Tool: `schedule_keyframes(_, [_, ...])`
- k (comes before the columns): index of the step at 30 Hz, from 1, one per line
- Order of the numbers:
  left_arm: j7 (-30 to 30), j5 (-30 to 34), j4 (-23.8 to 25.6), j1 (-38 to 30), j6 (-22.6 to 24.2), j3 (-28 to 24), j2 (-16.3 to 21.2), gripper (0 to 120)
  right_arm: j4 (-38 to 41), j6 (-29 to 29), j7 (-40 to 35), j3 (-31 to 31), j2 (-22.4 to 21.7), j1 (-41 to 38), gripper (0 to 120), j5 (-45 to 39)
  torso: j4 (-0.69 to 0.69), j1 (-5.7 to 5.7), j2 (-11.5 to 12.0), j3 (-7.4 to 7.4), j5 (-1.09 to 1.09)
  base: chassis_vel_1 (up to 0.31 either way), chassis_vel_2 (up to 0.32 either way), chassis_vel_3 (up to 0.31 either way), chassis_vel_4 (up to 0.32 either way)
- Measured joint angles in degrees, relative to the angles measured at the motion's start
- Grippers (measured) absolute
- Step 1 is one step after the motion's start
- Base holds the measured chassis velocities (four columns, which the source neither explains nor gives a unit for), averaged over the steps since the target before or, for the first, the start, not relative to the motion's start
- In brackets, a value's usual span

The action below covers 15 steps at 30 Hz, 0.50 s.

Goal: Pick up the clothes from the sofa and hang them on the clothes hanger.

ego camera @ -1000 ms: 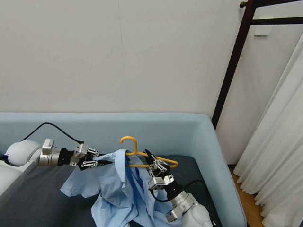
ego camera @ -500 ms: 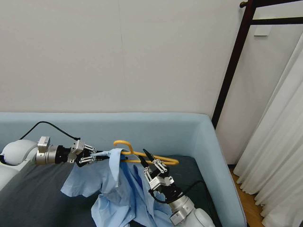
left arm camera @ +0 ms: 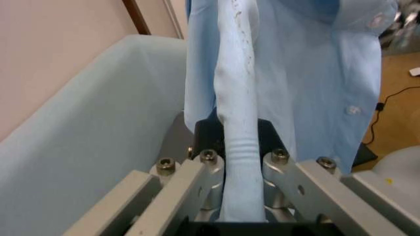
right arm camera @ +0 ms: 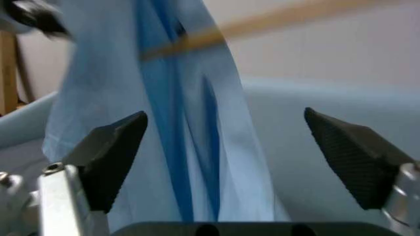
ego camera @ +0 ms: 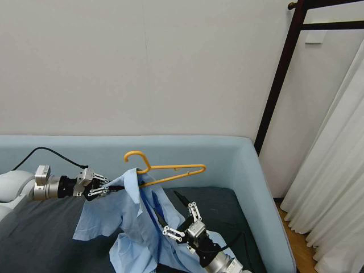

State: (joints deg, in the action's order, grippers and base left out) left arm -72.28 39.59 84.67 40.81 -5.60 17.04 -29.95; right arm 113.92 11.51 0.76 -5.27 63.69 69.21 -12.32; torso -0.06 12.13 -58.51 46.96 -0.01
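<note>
Pinching a rolled fold of the light-blue shirt (ego camera: 133, 227) in the left gripper (ego camera: 107, 186), closed tight on the cloth, with the arm stretched level over the sofa (ego camera: 242, 165). Draped on the yellow hanger (ego camera: 170, 168) (long axis near level, hook toward the left gripper), up off the seat. Moving away from the hanger's bar with the right gripper (ego camera: 166, 205), spread wide, holding nothing, angled up toward it.

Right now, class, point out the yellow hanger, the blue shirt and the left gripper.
yellow hanger (ego camera: 176, 167): head view, on its upper bar.
blue shirt (ego camera: 136, 222): head view, on the hanging cloth.
left gripper (ego camera: 107, 187): head view, between its fingertips, clamped on the shirt.
</note>
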Motion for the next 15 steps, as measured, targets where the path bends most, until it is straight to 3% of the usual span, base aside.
schedule_keyframes(1, [0.05, 0.21, 0.28, 0.12, -0.03, 0.16, 0.19, 3, 0.05, -3.55, -0.86, 0.15, -0.47, 0.48, 96, -3.67, -0.01, 0.0, 0.0, 0.0, 0.0, 0.0, 0.0, 0.0, 0.0])
schedule_keyframes(3, [0.07, 0.25, 0.36, 0.15, -0.03, 0.2, 0.23, 3, 0.06, -3.93, -0.96, 0.16, -0.51, 0.52, 98, -4.18, -0.01, 0.0, 0.0, 0.0, 0.0, 0.0, 0.0, 0.0, 0.0])
schedule_keyframes(5, [0.24, 0.69, 1.58, 0.77, -0.11, 0.65, 0.7, 3, 0.71, -12.04, -3.78, 0.34, -1.43, 0.77, 100, -21.47, -0.01, 0.0, 0.0, 0.0, 0.01, 0.0, 0.0, 0.0, 0.0])
schedule_keyframes(8, [0.37, 0.8, 2.49, 1.65, -0.16, 1.06, 0.92, 3, 0.94, -14.44, -4.74, 0.98, -1.54, 0.8, 100, -31.16, 0.01, 0.0, 0.0, 0.0, 0.01, 0.0, 0.0, 0.0, 0.0])
schedule_keyframes(15, [0.83, 1.02, 3.55, 2.97, -0.75, 2.04, 1.12, 3, 1.1, -15.09, -5.5, 0.07, -0.54, 3.64, 100, -33.02, -0.01, 0.0, 0.0, 0.0, 0.0, 0.0, 0.0, 0.0, 0.0])
